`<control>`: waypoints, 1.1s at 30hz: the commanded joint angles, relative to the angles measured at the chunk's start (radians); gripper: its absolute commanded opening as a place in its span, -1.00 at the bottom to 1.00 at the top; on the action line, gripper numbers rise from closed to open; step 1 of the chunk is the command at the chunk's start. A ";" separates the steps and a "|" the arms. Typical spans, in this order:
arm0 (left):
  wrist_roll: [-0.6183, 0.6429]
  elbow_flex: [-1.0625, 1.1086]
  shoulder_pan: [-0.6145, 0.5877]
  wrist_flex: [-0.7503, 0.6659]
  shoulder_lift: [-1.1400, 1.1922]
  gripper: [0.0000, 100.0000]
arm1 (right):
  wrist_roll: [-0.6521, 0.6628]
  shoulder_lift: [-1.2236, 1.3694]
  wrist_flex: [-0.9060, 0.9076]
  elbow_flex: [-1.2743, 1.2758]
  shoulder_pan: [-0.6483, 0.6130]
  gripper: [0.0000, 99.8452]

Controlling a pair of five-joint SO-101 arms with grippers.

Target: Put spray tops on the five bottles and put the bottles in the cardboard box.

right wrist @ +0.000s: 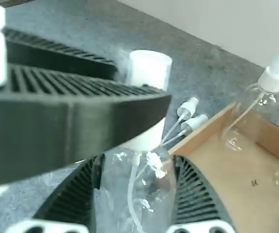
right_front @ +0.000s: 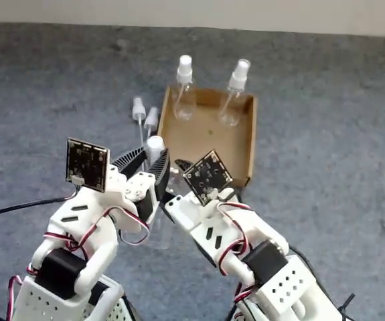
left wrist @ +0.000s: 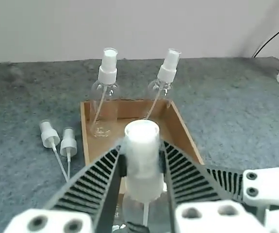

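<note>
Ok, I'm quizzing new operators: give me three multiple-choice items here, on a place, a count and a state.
1. Where do the loose spray tops lie relative to the cardboard box? A inside it; B on its rim; C on the carpet beside it.
2. How many bottles stand in the box? A one; B two; C five.
3. The left pincer is: A shut on a spray top; B open; C shut on the box.
Key: 1 C, both lie outside its wall; 2 B, two capped ones stand inside; 3 A, it clamps the top.
</note>
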 commanded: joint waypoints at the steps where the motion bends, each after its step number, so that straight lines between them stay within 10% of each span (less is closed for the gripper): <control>1: -0.008 -0.010 0.013 -0.009 0.004 -0.94 | -0.008 -0.042 -0.039 -0.021 0.002 -0.99; 8: -0.095 -0.114 0.001 0.137 0.004 -0.53 | -0.005 -0.031 -0.041 -0.081 0.070 -0.99; 20: -0.107 -0.107 -0.259 0.169 0.004 -0.48 | -0.003 0.418 -0.041 -0.499 0.248 -0.99; 33: -0.249 0.150 -0.097 -0.109 0.004 -0.36 | -0.147 0.877 0.196 -1.006 0.162 -0.99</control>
